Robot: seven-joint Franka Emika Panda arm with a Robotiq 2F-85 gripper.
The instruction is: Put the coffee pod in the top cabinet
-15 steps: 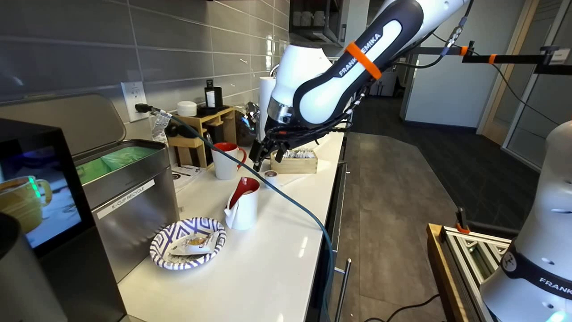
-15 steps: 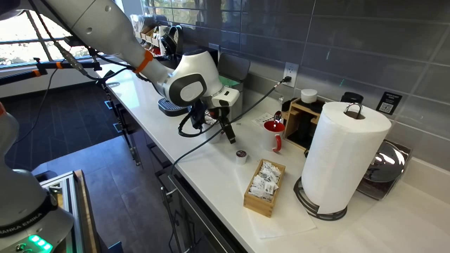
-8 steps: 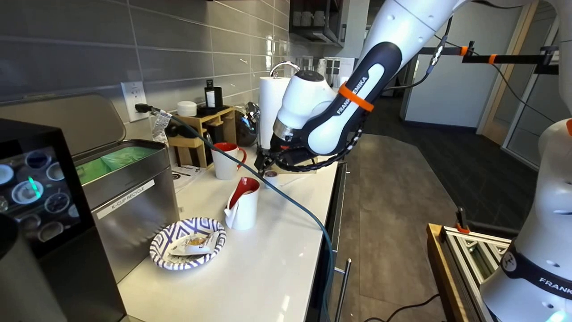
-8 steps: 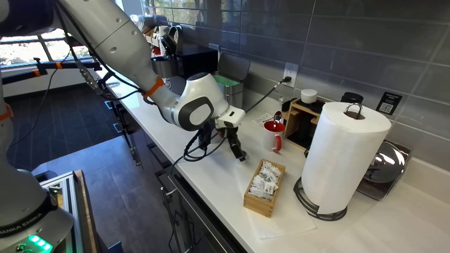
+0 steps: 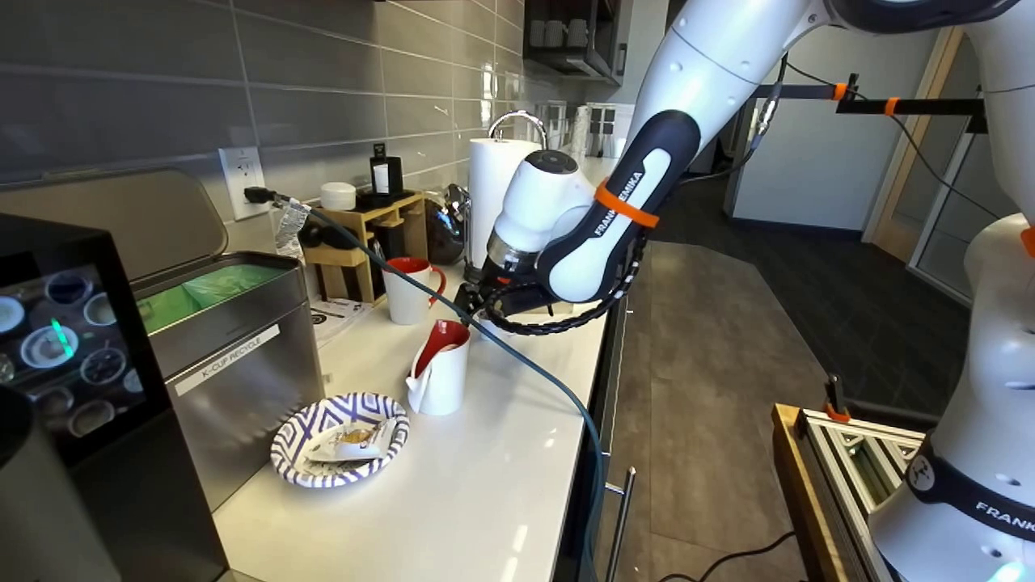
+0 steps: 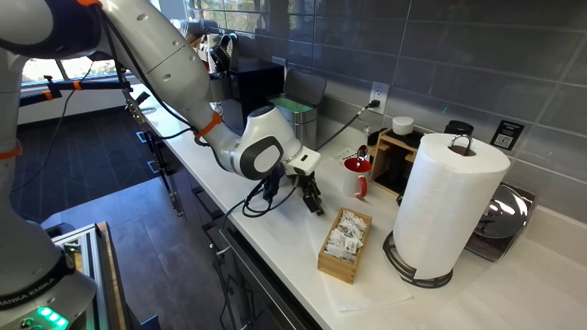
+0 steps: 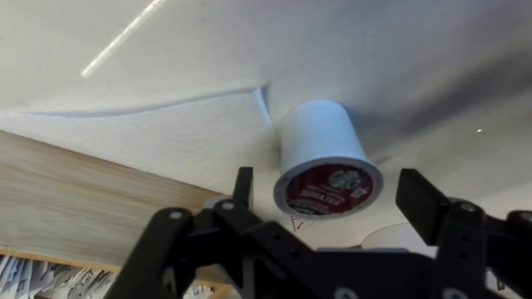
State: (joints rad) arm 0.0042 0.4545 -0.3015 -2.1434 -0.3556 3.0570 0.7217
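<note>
The coffee pod [image 7: 320,133] is a white cup with a dark red lid. It stands upright on the white counter, and its lid lies between the fingertips in the wrist view. My gripper [image 7: 327,182] is open, with a gap on each side of the pod. In an exterior view the gripper [image 5: 464,307] is low over the counter and a bit of the pod [image 5: 494,329] shows behind the blue cable. In an exterior view the gripper [image 6: 316,208] hides the pod. A dark wall cabinet [image 5: 570,61] with cups hangs far back; whether it is the task's cabinet I cannot tell.
A wooden box of packets [image 6: 341,268] stands close by the gripper. A red-lined mug [image 6: 354,181], a white pitcher [image 5: 441,384] and a paper towel roll [image 6: 451,211] are around. A blue cable [image 5: 534,368] crosses in front. A patterned bowl [image 5: 291,465] sits nearer that camera.
My gripper has come down and moved toward the packet box, to the pod. The pod, in plain sight a second ago, is now mostly covered by the gripper in the exterior views.
</note>
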